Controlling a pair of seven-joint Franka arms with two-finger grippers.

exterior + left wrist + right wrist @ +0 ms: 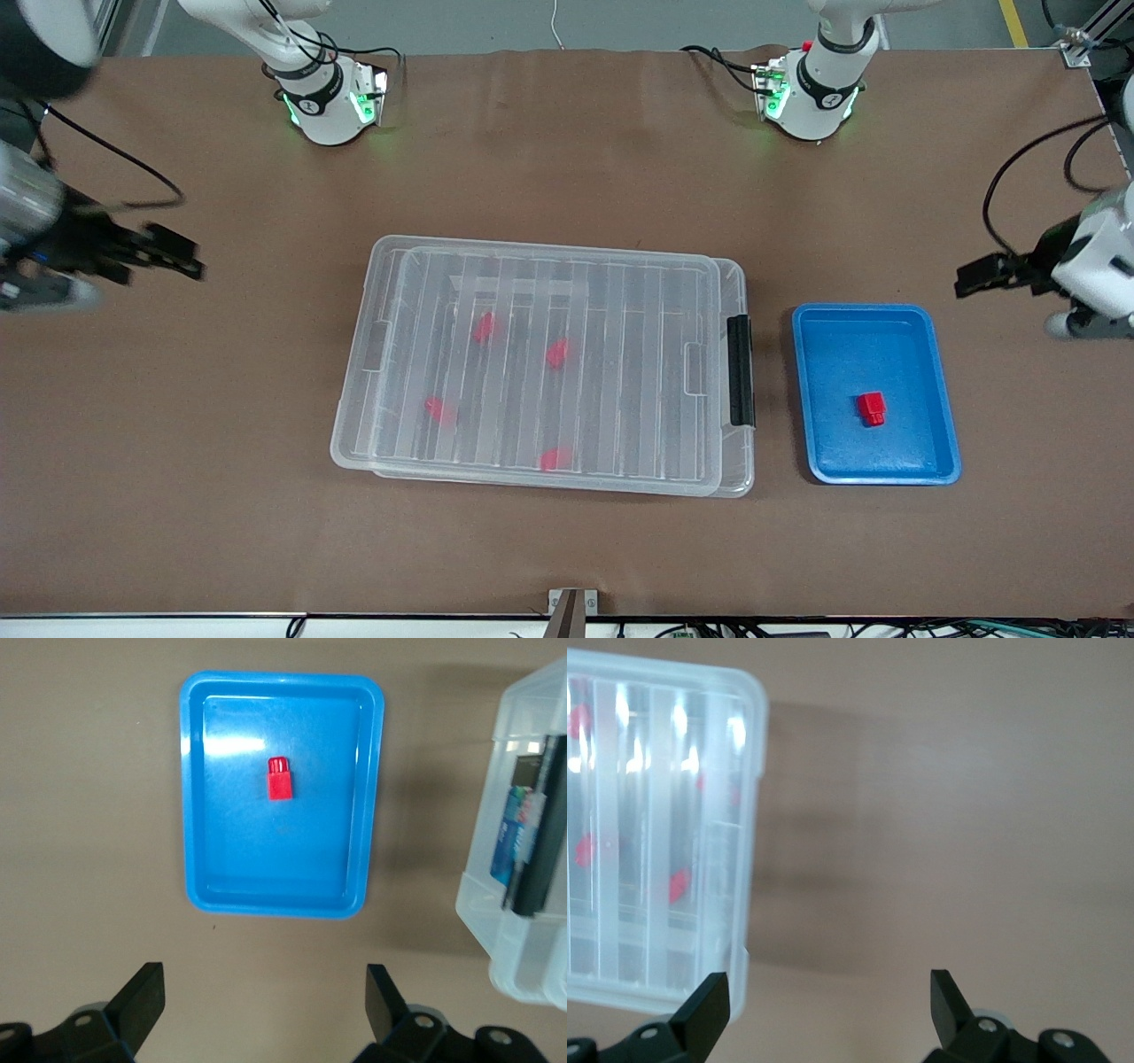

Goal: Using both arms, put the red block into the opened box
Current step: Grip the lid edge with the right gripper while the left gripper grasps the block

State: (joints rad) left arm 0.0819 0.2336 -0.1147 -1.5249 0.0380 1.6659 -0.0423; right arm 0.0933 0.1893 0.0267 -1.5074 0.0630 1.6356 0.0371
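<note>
One red block (871, 408) (280, 778) lies in a blue tray (802, 399) (197, 815) toward the left arm's end of the table. The box (350, 443) (523, 930) (749, 815), large and clear, sits mid-table with its ribbed lid (549, 292) lying on top and its black handle (740, 370) facing the tray. Several more red blocks (484, 327) show through the lid. My left gripper (974, 276) (266, 1001) hangs open over bare table beside the tray. My right gripper (177, 252) (828, 1005) hangs open over bare table off the box's other short end. Neither holds anything.
The brown tabletop (567, 549) spreads wide around the box and tray. The two arm bases (332, 102) (811, 93) stand along the table edge farthest from the front camera. A small metal bracket (571, 607) sits at the edge nearest that camera.
</note>
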